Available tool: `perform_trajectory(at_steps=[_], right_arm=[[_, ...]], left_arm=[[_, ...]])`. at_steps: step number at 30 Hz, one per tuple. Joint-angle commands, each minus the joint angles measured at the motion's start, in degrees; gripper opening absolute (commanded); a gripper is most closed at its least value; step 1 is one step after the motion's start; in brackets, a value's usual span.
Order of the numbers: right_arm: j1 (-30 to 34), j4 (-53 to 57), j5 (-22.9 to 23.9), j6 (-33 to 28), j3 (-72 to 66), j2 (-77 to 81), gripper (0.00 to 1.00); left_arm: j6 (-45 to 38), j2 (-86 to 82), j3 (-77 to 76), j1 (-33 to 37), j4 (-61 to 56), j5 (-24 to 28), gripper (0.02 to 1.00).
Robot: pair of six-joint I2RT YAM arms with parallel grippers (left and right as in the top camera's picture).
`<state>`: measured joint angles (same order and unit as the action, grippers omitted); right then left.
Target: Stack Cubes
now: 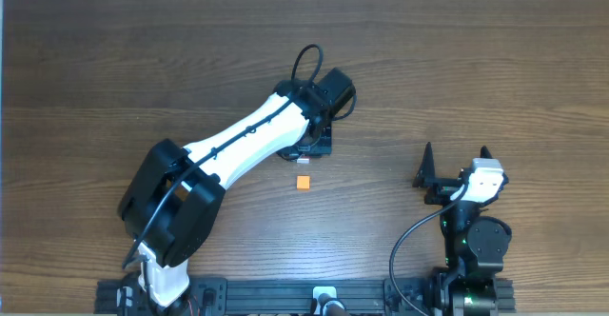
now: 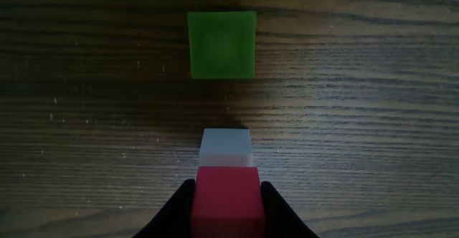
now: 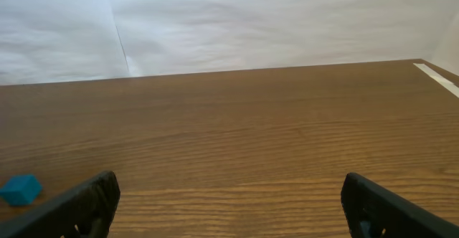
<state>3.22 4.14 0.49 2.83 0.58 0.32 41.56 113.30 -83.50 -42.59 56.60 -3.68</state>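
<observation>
The left gripper (image 2: 227, 189) is clamping the red cube (image 2: 226, 206), with the white cube (image 2: 226, 148) lying just past it. Whether the two are touching is hard to tell. The green cube (image 2: 221, 44) is sitting farther off. The right gripper (image 3: 229, 186) is hanging with its fingers wide apart, and the blue cube (image 3: 20, 189) is lying off to one side of it.

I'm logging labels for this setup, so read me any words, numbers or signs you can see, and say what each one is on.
There is no readable text.
The red cube, white cube, green cube, orange cube and blue cube all show plain faces.
The table carries no print either.
</observation>
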Motion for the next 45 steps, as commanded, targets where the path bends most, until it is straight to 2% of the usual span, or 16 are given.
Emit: perform_trajectory(at_steps=[1, 45], right_arm=[[0.07, 0.20, -0.04, 0.31, -0.26, 0.17, 0.993], [0.07, 0.17, -0.04, 0.31, -0.26, 0.17, 0.991]], left_arm=[[-0.37, 1.11, -0.81, 0.85, 0.63, -0.90, 0.040], [0.87, 2.03, 0.02, 0.92, -0.87, 0.39, 0.042]])
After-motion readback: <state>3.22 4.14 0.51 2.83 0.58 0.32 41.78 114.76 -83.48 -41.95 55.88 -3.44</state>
